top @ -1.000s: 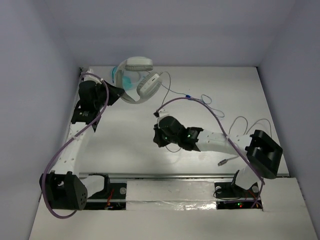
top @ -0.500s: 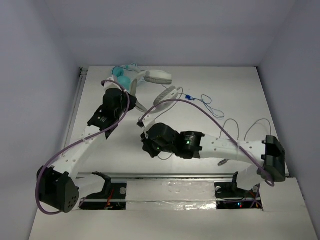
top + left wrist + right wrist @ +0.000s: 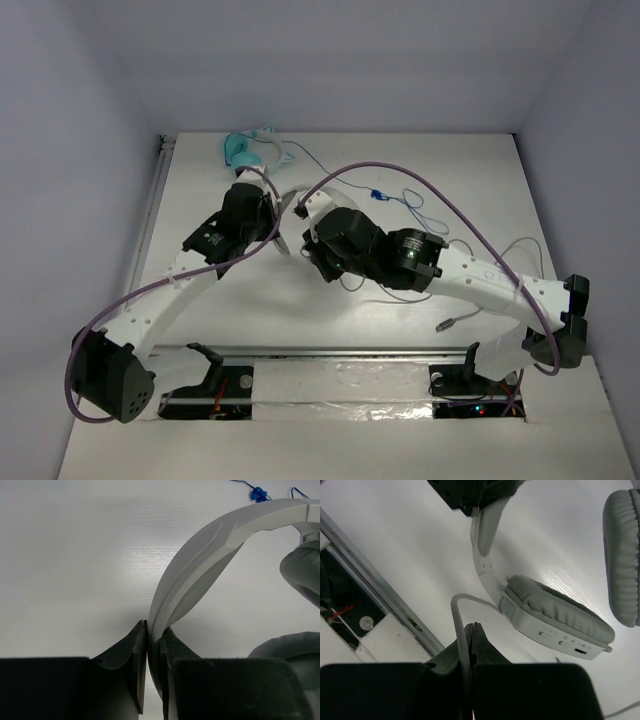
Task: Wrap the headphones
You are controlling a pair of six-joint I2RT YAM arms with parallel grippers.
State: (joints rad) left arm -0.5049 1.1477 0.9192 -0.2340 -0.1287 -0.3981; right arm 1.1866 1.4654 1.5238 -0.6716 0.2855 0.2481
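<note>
Top external view has my left arm stretched from its base in a long arc toward the middle of the surface [image 3: 470, 170], and my right arm reaching across from the right so the two wrists sit just beside each other. Half a second ago my left wrist was farther back, close to the teal headphones [image 3: 241, 150], with the white headphones [image 3: 210, 555] up by the far edge. Now they have been drawn to mid-surface and the teal pair lies alone at the back. My right wrist has shifted away from my bases and a little rightward. In the left wrist view, my left jaws are nearly closed, pinching the wide headband [image 3: 190, 585] edge-on between the fingertips [image 3: 137, 645], and the band curves up and right to a grey ear pad [image 3: 302, 572]. In the right wrist view, my right jaws are almost shut on the thin grey cable [image 3: 456, 611], which loops up from between them to the near ear cup [image 3: 555, 615] just beyond.
</note>
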